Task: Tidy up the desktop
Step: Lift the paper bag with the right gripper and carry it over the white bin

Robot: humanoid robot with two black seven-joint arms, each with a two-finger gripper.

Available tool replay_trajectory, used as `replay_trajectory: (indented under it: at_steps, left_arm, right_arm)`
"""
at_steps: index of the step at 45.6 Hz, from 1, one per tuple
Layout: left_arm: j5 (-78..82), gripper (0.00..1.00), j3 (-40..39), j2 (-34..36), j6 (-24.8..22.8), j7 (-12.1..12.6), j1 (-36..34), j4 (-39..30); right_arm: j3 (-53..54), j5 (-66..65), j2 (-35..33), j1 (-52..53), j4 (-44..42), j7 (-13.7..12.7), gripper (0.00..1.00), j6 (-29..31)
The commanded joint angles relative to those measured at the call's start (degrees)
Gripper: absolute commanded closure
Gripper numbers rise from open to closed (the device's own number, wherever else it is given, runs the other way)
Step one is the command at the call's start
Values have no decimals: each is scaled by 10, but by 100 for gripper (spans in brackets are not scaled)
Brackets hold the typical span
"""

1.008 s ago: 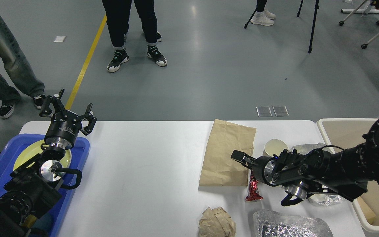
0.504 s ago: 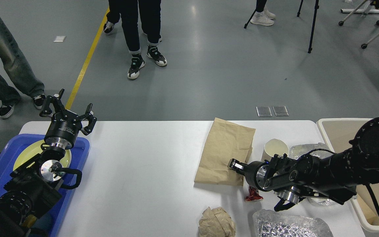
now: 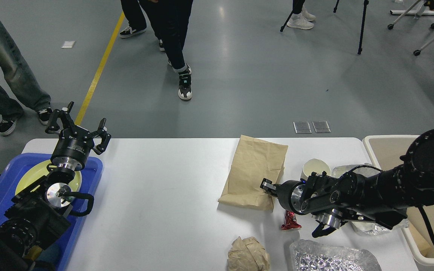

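Note:
The white desktop (image 3: 164, 180) carries litter on its right half. A flat brown paper bag (image 3: 252, 169) lies skewed there, its near right corner raised a little off the surface. My right gripper (image 3: 265, 184) sits at that corner and looks shut on the bag's edge. Its fingers are small and dark. My left gripper (image 3: 75, 126) is open and empty, held high above the far end of the blue tray (image 3: 93, 177).
A pale paper cup (image 3: 315, 167), a red wrapper (image 3: 289, 223), a crumpled paper ball (image 3: 248, 254) and crinkled foil (image 3: 332, 259) lie near my right arm. A beige bin (image 3: 386, 150) stands at the right edge. A yellow-green plate (image 3: 32, 175) rests in the tray. People stand beyond the table.
My right gripper has moved left and toward me, and the paper bag has slid left and turned with it. The left arm has not moved. A person behind has walked.

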Motion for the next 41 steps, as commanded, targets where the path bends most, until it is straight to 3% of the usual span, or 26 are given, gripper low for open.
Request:
replay_trajectory:
  at_steps: [1, 10, 16, 19, 25, 30, 34, 41]
  left_arm:
    - [0, 4, 0, 0, 0, 0, 0, 0]
    - [0, 4, 0, 0, 1, 0, 0, 0]
    - [0, 4, 0, 0, 1, 0, 0, 0]
    - [0, 4, 0, 0, 1, 0, 1, 0]
    - [0, 4, 0, 0, 1, 0, 1, 0]
    - [0, 4, 0, 0, 1, 0, 1, 0]
    - [0, 4, 0, 0, 0, 0, 1, 0]
    - [0, 4, 0, 0, 1, 0, 0, 0]
  right_arm:
    - [0, 0, 0, 22, 15, 0, 100, 2]
    - [0, -3, -29, 133, 113, 2, 100, 40]
    - [-5, -45, -73, 246, 179, 2, 100, 123]
    - [-8, -82, -109, 304, 194, 2, 100, 202]
    - [-4, -198, -175, 420, 203, 2, 100, 425]
    - [4, -291, -214, 509, 221, 3, 100, 537]
    - [17, -326, -241, 562, 252, 3, 100, 575]
    - [29, -335, -262, 587, 274, 3, 100, 590]
